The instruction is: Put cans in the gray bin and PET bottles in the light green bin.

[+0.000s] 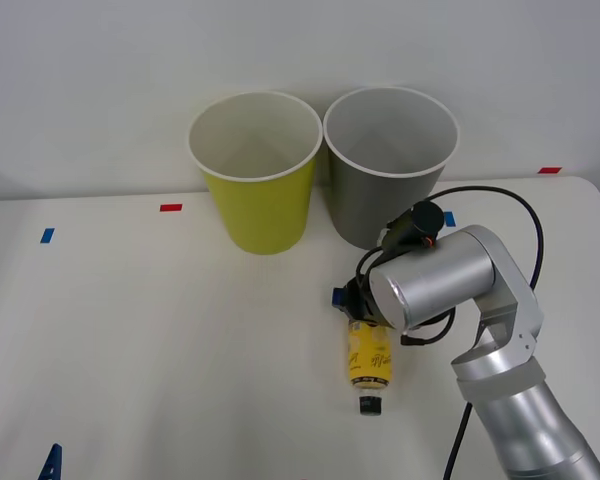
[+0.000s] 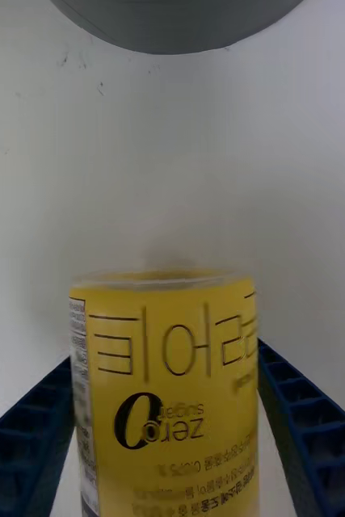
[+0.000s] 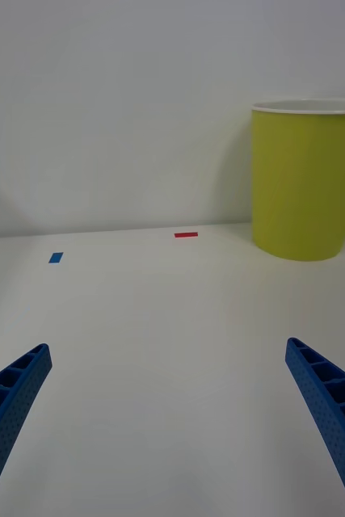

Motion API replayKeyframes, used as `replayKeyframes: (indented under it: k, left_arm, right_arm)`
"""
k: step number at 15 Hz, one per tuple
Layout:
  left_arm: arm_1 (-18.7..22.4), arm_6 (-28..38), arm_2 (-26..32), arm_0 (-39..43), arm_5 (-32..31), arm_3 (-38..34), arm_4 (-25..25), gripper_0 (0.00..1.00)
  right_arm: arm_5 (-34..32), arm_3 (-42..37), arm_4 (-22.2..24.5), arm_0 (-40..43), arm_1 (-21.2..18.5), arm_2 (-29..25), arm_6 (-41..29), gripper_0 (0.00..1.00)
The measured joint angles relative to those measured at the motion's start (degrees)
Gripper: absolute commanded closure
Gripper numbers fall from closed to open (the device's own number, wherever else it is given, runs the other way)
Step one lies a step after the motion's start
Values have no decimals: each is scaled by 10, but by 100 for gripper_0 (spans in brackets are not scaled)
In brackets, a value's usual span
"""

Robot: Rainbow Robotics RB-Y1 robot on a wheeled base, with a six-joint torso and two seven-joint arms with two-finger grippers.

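The PET bottle (image 1: 370, 358) lies on its side on the white table, yellow label up and black cap (image 1: 369, 405) pointing toward me. My right gripper (image 1: 363, 322) is down at the bottle's base end. In the right wrist view its blue fingers (image 2: 301, 420) press both sides of the bottle (image 2: 168, 388). The gray bin (image 1: 385, 200) stands upright just beyond it, with the light green bin (image 1: 260, 205) to its left. My left gripper (image 3: 168, 347) hovers open over bare table at the near left, its tip (image 1: 50, 462) low in the front view. Cans are out of view.
Small tape marks lie on the table: red (image 1: 170, 207) and blue (image 1: 47, 236) at the left, red (image 1: 548, 170) and blue (image 1: 449, 218) at the right. A black cable (image 1: 520, 205) loops over my right arm. A white wall rises behind the bins.
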Motion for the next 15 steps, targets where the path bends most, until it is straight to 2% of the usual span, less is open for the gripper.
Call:
replayKeyframes:
  k: [8,15]
  left_arm:
    - [0,0,0,0,0,0,0,0]
    - [0,0,0,0,0,0,0,0]
  right_arm:
    - [0,-7,4,4,3,-4,10,100]
    - [1,-101,-21,54,16,-56,148,100]
